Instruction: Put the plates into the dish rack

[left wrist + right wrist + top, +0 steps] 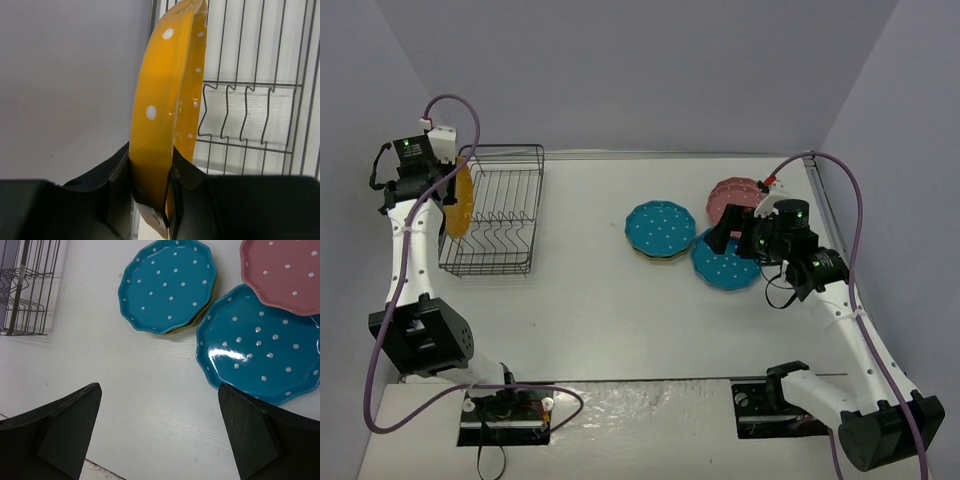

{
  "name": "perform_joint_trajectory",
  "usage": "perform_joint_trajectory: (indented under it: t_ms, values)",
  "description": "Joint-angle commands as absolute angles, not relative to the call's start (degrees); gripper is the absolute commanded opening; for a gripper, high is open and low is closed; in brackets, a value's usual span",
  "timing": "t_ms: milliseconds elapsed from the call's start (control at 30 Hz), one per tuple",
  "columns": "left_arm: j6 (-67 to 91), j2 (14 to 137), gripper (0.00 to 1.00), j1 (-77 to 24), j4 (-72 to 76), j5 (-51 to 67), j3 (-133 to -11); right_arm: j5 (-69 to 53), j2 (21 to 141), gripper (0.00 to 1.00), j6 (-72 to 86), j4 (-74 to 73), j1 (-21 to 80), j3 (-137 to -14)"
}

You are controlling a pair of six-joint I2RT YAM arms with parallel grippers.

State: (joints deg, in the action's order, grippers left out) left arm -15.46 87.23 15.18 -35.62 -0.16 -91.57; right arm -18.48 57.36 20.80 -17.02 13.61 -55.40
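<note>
My left gripper [447, 190] is shut on the rim of an orange-yellow dotted plate [460, 200] and holds it on edge over the left side of the dark wire dish rack [495, 212]. In the left wrist view the plate [165, 100] stands upright between my fingers [120, 170], with the rack's prongs [250, 112] to its right. My right gripper [160, 405] is open and empty above the table, close to a teal plate [260, 345]. A pink plate [285, 270] overlaps that one. Another teal plate [167, 285] lies on an olive-yellow plate [204, 314].
The rack stands at the table's far left, close to the left wall [360, 120]. The loose plates lie at the right middle of the table [590, 300]. Purple cables [450, 100] loop off both arms. The back wall [640, 70] closes the far edge.
</note>
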Motion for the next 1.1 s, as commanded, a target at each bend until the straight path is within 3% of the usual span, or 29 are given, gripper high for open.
perform_joint_trajectory:
  t_ms: [0, 467, 1067]
  values:
    - [-19.2, 86.0, 0.00, 15.7, -23.0, -3.2, -99.0, -20.0, 59.2, 1.00, 19.3, -14.7, 14.1, -55.8]
    - [-22.1, 89.2, 0.00, 17.0, -20.6, -5.6, -97.8, -22.2, 62.9, 1.00, 18.5, -14.4, 14.0, -56.0]
    - [-22.6, 90.5, 0.00, 17.7, -16.7, 0.0, -88.3, -22.1, 62.8, 1.00, 18.1, -14.3, 13.4, -55.3]
